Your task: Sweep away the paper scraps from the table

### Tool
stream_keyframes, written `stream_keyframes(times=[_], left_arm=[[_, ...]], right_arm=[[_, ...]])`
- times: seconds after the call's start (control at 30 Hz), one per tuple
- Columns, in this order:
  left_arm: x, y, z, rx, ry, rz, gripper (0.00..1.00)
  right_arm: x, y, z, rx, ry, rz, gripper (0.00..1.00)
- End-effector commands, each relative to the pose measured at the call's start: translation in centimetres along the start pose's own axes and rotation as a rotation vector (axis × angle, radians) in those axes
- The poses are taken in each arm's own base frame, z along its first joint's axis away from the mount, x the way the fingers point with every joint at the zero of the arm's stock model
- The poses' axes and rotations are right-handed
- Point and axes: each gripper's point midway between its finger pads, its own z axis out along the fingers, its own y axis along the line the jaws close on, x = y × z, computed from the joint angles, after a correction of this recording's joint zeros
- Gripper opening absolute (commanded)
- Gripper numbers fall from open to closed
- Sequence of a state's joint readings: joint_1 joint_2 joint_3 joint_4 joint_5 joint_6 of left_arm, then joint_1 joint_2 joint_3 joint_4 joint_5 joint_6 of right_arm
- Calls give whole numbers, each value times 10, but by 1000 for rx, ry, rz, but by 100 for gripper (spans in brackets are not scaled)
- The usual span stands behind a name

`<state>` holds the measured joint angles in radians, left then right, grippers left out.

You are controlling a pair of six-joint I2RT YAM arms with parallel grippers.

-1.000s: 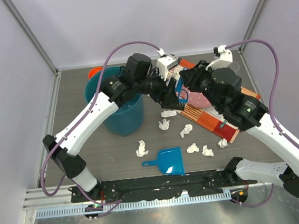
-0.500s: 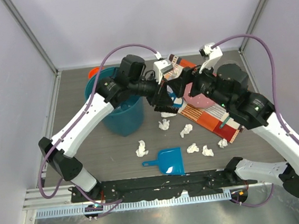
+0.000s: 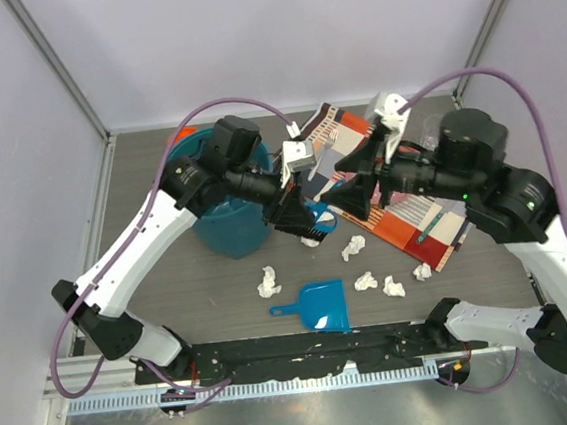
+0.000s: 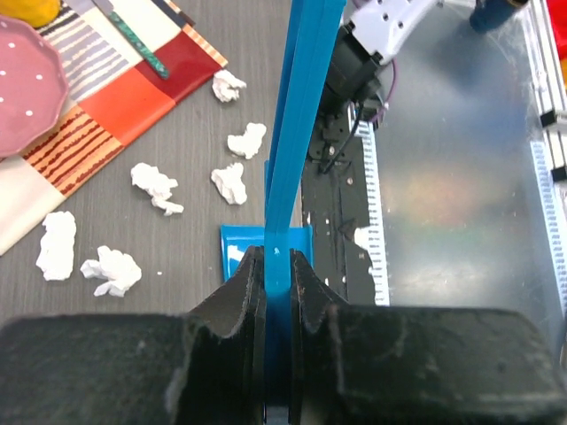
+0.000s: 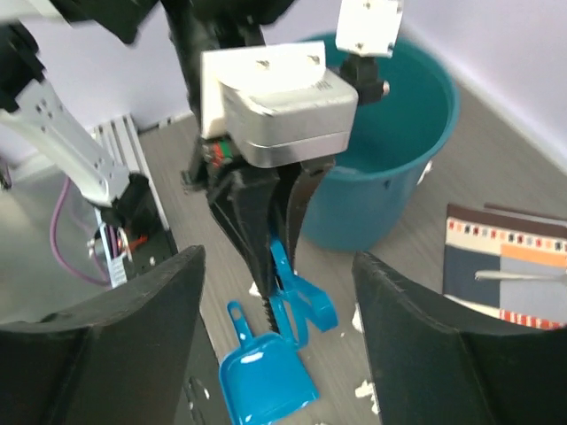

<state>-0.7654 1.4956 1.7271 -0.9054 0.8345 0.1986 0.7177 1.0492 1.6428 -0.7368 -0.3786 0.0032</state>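
Several white paper scraps [image 3: 268, 281] lie on the dark table [image 3: 170, 284] around a blue dustpan [image 3: 323, 304]; the left wrist view shows more paper scraps [image 4: 155, 186]. My left gripper [image 3: 298, 203] hangs above them beside the teal bucket, shut on the handle of a blue hand brush [image 3: 319, 219]. The brush handle [image 4: 297, 115] runs straight out between the shut fingers of the left gripper [image 4: 277, 266]. My right gripper [image 3: 350, 196] faces it from the right, open and apart from the brush. In the right wrist view the right gripper [image 5: 279, 261] holds nothing, and the brush [image 5: 299, 288] hangs from the left gripper [image 5: 275, 208].
A teal bucket [image 3: 230, 228] stands at the left behind the left arm. A striped orange placemat [image 3: 410, 225] lies on the right with a green pen [image 3: 431, 226] on it, and a pink bowl [image 4: 27, 80] rests on its far part. Pale walls enclose the table.
My left gripper shut on the brush and carried it toward me and left. My right gripper opened, let go of the brush and rose a little.
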Motion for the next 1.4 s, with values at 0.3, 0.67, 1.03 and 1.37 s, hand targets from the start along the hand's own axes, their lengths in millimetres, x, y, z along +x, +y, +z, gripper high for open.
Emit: stream_keyframes(times=[0.3,0.67,1.03,1.37], left_arm=[[8,-28,-16,80,18,82,0],[12,-27,-15,85,34,84,0],[13,-11,-10,13,52,51,4],[28,51,-39,-397,178,92,100]], right_arm=[[44,17,17,-195,222,-20,62],[53,23,7,-229,272,-41,30],[45,12,10,-156,235,-45,1],[82,-65,-4,361,320,96,1]])
